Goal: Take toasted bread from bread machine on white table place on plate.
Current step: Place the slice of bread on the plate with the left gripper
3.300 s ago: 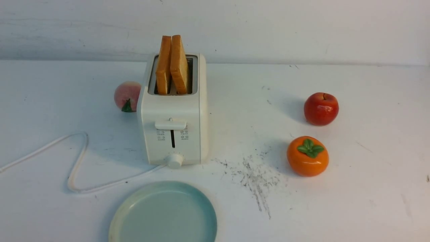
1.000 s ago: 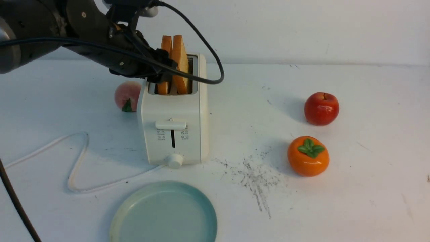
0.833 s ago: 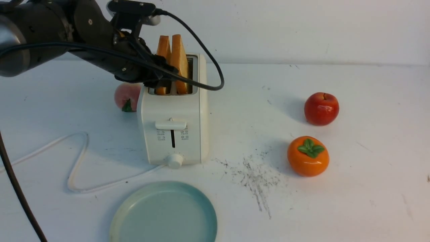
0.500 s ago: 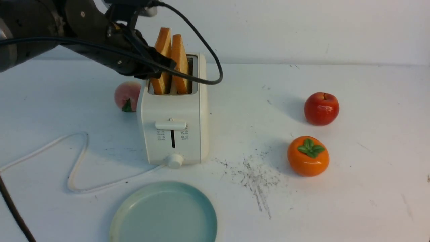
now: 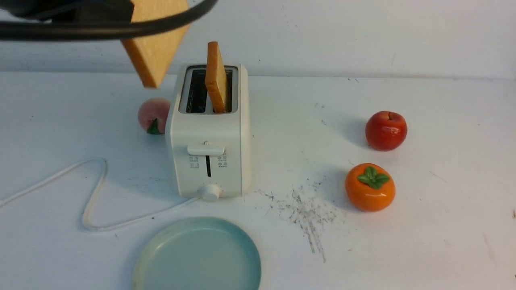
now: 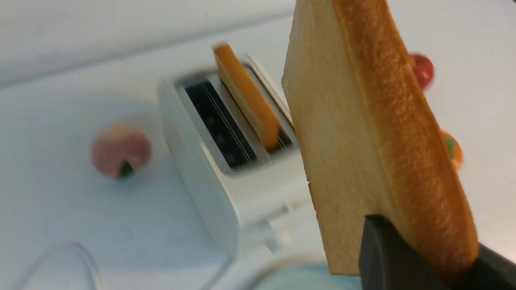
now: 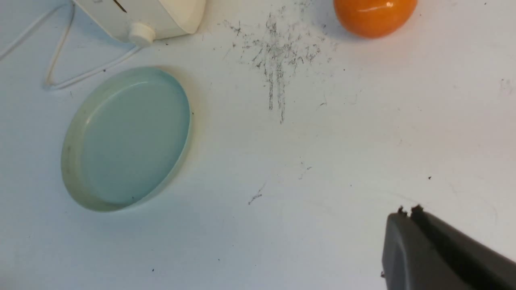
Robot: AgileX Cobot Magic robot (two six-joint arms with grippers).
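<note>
Lifted clear of the toaster [image 5: 207, 161] since the earlier frame, one slice of toast [image 5: 155, 52] now hangs in the air, up and to the left of the machine in the front view, where a moment ago it stood in the left slot. It is tilted, its lower corner pointing down, and the left gripper [image 6: 419, 257] has its two fingers clamped on it, one against each face, as the left wrist view shows. A dark cable [image 5: 109, 31] crosses in front of the slice in the front view. The second slice [image 5: 216, 78] stands upright in the toaster's right slot, and the left slot [image 5: 197, 90] is vacant and dark. Nearer the camera than the toaster, the pale blue-green plate [image 5: 197, 257] lies flat on the white table [image 5: 423, 249] with nothing on it. The white cord [image 5: 94, 193] bends across the table from the toaster's base toward the left. Just beside the toaster's left side sits a pink peach [image 5: 154, 114]; well apart on the right, a red apple [image 5: 385, 131] lies beyond an orange persimmon [image 5: 369, 187]. The right gripper [image 7: 409, 213] hangs with its fingertips together, holding nothing, as seen from the right wrist.
</note>
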